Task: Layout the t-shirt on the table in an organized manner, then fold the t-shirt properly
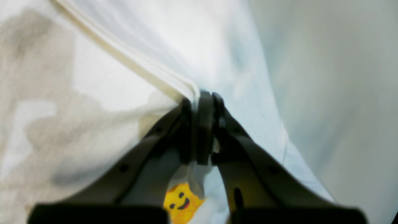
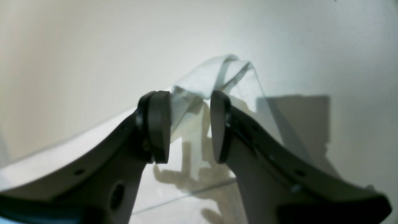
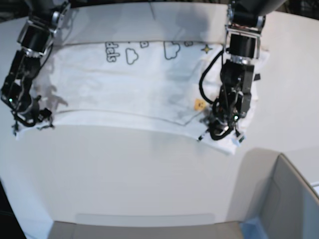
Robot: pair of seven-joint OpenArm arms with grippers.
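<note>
T-shirt (image 3: 134, 89) spread flat across far tabletop (image 3: 149, 169), print up, near hem not yet pulled straight. Left fingers (image 1: 203, 102) pinched tight on hem corner, likely to anchor it. Right fingers (image 2: 189, 124) parted around opposite corner, gripping nothing

Non-task item: grey box (image 3: 284, 199) at 5 o'clock in base view, cut off by the frame's lower right corner. Open top, pale grey walls. Blue corner piece (image 3: 251, 228) at its near-left foot. Grey strip (image 3: 139, 230) runs along the bottom edge, at 6 o'clock.
</note>
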